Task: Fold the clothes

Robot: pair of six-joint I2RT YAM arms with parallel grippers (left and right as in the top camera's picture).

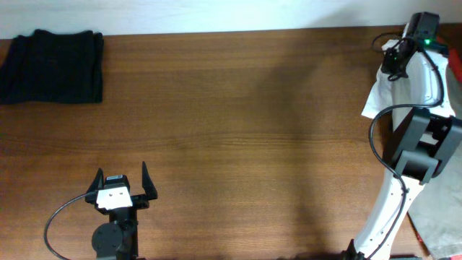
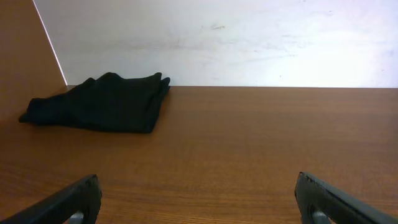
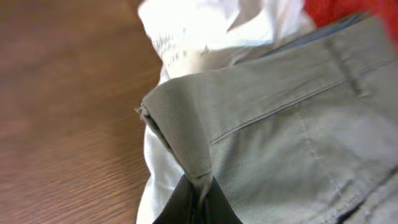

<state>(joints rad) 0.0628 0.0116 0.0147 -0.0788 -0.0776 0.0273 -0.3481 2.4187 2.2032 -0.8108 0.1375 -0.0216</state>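
The right arm (image 1: 411,144) is stretched out to the far right corner of the surface (image 1: 253,130). Its wrist view shows the jaws clenched on a folded edge of the khaki piece (image 3: 298,137), pinching the fabric right by a seam. That khaki piece lies on top of a white garment (image 3: 205,31), which pokes out on the side toward the bare wood. There's also a bit of red garment (image 3: 336,9) in the top corner behind both, pretty blurry. From overhead the white one shows too, peeking out from under the arm near the surface's right edge. The left arm (image 1: 115,217) sits at the near left with its jaws released and spread wide. Over in the far left corner a dark garment (image 1: 52,66) lies folded flat, well apart from the pile on the right. It's roughly ahead of the left wrist camera and close to the pale wall (image 2: 249,37).
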